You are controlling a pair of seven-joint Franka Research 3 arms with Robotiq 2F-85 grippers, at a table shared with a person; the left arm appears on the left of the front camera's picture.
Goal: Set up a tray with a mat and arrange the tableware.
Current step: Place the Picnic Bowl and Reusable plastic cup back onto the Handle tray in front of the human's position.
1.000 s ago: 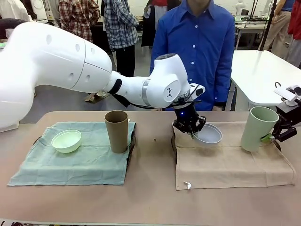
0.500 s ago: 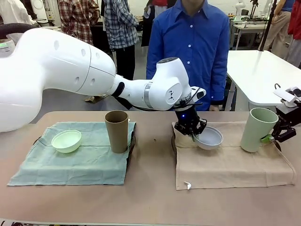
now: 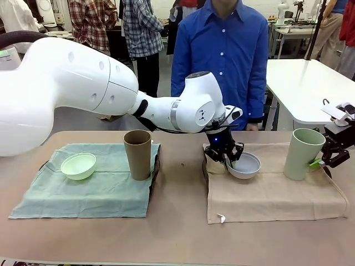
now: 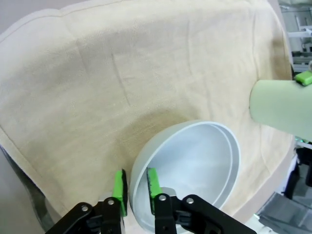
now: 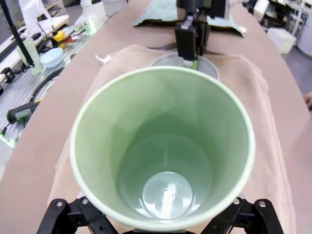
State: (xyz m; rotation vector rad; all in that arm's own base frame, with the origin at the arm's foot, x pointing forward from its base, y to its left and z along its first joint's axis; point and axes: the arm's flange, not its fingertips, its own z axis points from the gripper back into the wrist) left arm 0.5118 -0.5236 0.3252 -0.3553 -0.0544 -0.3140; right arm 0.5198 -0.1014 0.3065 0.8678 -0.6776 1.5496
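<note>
Left gripper (image 3: 224, 157), at the end of the big white left arm (image 3: 72, 83) that reaches across the middle of the table (image 3: 177, 233), stands at the near-left rim of the white bowl (image 3: 244, 165). In the left wrist view its green pads (image 4: 119, 187) sit either side of that rim with a small gap showing, so the jaws look parted rather than pinched on the bowl. The bowl rests upright on the beige mat (image 3: 272, 191), toward the mat's far left part.

A person in a blue shirt (image 3: 230, 55) stands at the far side of the table, behind the beige mat.

On the left lies the green mat (image 3: 83, 191). The brown cup (image 3: 137, 154) stands upright near its far right corner, and the mint green bowl (image 3: 78, 165) sits on its left part, well apart from the cup.

The pale green cup (image 3: 302, 153) stands upright on the right part of the beige mat, well apart from the white bowl. The right gripper (image 3: 327, 159) is beside it at the picture's right edge. In the right wrist view the cup's mouth (image 5: 163, 146) sits between the black finger bases, which stand wide on either side of it; whether the pads touch the cup's wall, I cannot tell.
</note>
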